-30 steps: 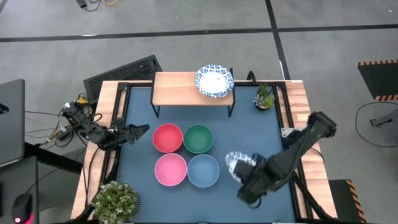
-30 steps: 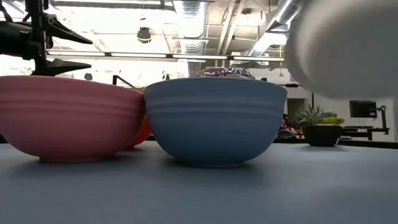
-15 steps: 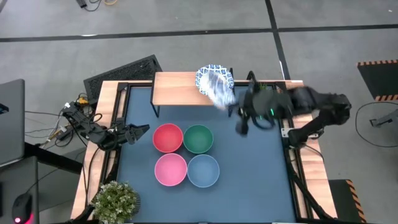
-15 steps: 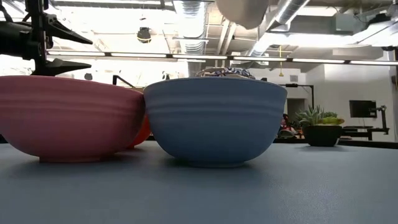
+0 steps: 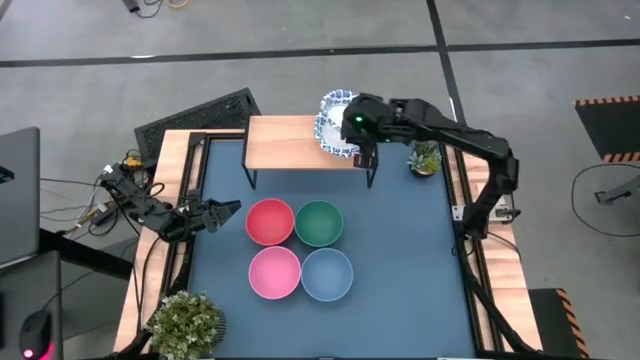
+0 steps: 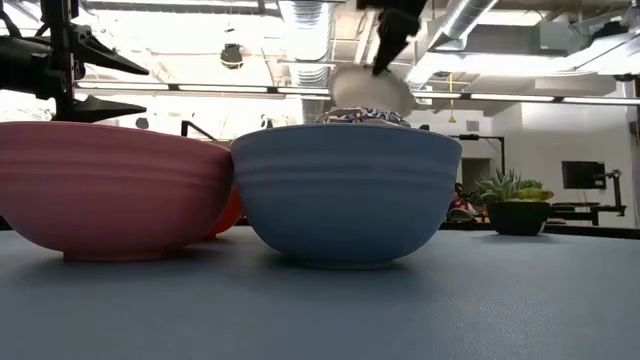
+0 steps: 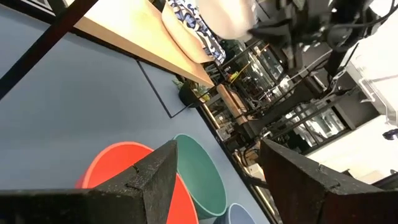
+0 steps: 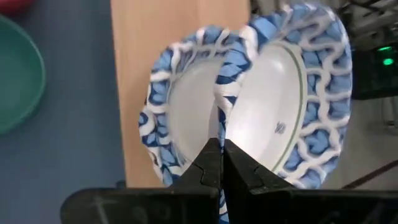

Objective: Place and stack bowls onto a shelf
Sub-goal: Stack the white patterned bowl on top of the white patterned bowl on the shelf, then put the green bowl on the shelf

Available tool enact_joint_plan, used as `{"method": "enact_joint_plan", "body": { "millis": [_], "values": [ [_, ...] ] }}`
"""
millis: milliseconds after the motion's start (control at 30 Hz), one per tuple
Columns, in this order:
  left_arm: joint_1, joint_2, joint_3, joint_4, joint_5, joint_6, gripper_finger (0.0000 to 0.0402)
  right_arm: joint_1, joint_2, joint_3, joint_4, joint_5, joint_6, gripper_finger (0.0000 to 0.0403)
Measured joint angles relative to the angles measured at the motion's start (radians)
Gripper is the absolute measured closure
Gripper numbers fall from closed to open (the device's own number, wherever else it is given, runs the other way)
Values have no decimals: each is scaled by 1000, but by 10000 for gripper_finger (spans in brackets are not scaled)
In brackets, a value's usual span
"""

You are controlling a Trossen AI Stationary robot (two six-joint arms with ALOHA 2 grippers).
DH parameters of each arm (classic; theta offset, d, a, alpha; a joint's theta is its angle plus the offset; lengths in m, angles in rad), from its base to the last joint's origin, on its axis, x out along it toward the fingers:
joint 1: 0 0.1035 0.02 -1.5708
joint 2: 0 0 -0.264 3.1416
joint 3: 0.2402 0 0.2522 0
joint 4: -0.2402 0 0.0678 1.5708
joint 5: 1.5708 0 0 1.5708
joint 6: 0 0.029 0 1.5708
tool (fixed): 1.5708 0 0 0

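Note:
My right gripper [image 5: 357, 128] is over the right end of the wooden shelf [image 5: 290, 143], shut on a white bowl with a blue-patterned rim [image 8: 292, 106]. A second patterned bowl [image 8: 180, 134] sits on the shelf top just beneath it. In the low view the held bowl [image 6: 370, 90] hangs right above that one [image 6: 360, 117]. The red [image 5: 270, 222], green [image 5: 319, 223], pink [image 5: 274, 273] and light blue [image 5: 326, 274] bowls stand on the blue mat. My left gripper [image 5: 228, 212] waits open at the table's left edge, beside the red bowl. My right gripper pinches the held patterned bowl by its rim [image 8: 225, 124], on the side that overlaps the shelf bowl. The bowl is tilted and off the shelf top. I cannot tell whether its underside touches the bowl beneath.
A small potted plant [image 5: 424, 155] stands just right of the shelf, close to my right arm. A bigger plant [image 5: 187, 320] sits at the near left corner. The four plain bowls fill the mat's middle, with bare mat to their right [image 5: 410, 250].
My right gripper has carried the patterned bowl from the table's near right side, up and toward the far edge, then leftward over the shelf. In the last half second it came down over the bowl sitting there. My left arm kept still.

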Motion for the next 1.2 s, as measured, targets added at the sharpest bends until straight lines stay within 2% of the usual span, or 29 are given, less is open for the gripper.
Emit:
{"method": "enact_joint_plan", "body": {
  "millis": [167, 233, 567, 700, 800, 933, 1200],
  "values": [
    [0, 0, 0, 1, -21, -7, 187, -6, 43, 0, -29, -24, -44, 378],
    [0, 0, 0, 0, -27, -7, 187, -8, 57, 0, -27, -24, -46, 360],
    [0, 0, 0, 0, -28, -7, 187, 8, 28, 0, -22, -38, -47, 187],
    [0, 0, 0, 0, -28, -7, 187, 47, -41, 0, -9, -79, -4, 140],
    [0, 0, 0, 0, -19, -7, 187, 126, -87, 0, -12, -183, 31, 135],
    [0, 0, 0, -15, -20, -7, 187, 274, -90, 2, -40, -211, 44, 138],
    [0, 0, 0, -35, -21, -7, 187, 455, 82, 0, -83, -224, -37, 138]
  ]
}}
